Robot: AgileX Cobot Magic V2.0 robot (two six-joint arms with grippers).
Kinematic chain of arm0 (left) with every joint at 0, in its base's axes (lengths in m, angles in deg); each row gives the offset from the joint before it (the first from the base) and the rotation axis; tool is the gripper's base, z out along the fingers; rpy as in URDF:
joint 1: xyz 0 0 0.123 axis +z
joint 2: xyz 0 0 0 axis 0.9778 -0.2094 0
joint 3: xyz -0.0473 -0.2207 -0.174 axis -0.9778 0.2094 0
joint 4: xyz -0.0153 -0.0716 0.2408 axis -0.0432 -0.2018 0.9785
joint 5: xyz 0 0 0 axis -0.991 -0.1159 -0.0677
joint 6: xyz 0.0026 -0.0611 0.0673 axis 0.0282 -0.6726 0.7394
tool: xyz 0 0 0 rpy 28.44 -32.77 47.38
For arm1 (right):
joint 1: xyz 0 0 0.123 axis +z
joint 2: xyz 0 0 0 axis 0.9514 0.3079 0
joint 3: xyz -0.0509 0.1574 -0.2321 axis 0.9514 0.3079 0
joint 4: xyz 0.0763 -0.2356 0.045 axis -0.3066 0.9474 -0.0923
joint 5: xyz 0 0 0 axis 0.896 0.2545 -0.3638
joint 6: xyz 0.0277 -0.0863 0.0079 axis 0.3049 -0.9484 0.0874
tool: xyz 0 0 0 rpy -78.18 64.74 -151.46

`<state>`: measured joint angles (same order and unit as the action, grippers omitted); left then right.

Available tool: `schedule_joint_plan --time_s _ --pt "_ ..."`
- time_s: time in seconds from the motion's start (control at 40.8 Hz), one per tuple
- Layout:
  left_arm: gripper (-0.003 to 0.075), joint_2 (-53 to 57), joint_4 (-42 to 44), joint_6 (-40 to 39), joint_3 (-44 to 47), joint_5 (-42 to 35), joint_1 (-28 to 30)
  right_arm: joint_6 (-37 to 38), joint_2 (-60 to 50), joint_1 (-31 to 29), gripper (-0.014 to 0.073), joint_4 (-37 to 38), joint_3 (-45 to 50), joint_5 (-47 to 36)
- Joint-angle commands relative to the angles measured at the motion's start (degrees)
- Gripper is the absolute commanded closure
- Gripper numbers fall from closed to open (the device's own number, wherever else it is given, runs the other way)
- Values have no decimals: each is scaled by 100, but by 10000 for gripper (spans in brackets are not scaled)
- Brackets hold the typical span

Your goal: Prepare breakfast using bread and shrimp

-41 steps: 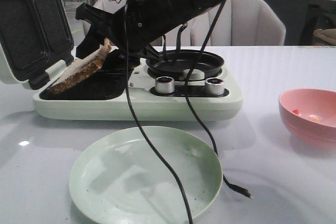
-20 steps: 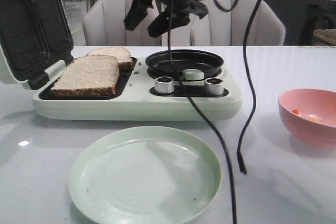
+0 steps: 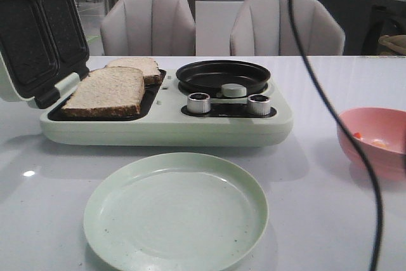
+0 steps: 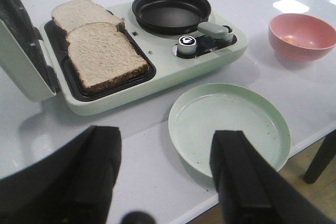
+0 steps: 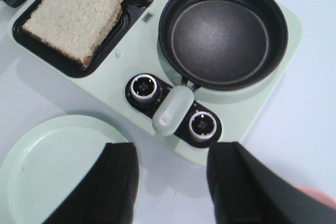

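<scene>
Both grippers, left [image 4: 165, 179] and right [image 5: 170, 182], hang empty with fingers spread; bread [image 4: 105, 53] lies in the breakfast maker's tray [image 4: 152, 74] beyond them, shrimp [image 3: 379, 143] in the pink bowl [image 3: 371, 157] off to the side

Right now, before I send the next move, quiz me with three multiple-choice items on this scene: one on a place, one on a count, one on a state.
1. Where do the bread slices lie?
A. On the green plate
B. In the sandwich maker's open tray
C. In the pink bowl

2. How many silver knobs are on the appliance?
A. One
B. Two
C. Four

3. What is the state of the black pan?
A. Empty
B. Holding shrimp
C. Covered by a lid

Answers:
1 B: both bread slices sit in the tray beside the raised lid, while the plate is bare.
2 B: two knobs flank the pan handle.
3 A: the pan shows only its dark base; the shrimp are in the pink bowl.
</scene>
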<state>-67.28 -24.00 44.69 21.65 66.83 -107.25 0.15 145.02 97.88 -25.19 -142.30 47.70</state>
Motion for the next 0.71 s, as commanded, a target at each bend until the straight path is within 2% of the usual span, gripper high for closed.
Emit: schedule_joint_plan --time_s 0.0,0.392,0.686 --pt "286 -35 -62 -3 -159 -446 16 35 -920 -5 163 163 529 -513" --pt "286 -35 -62 -3 -159 -446 16 30 -3866 -5 163 232 3254 -617" --pt "286 -84 237 -3 -231 -276 16 30 -4892 -5 163 134 4117 -618"
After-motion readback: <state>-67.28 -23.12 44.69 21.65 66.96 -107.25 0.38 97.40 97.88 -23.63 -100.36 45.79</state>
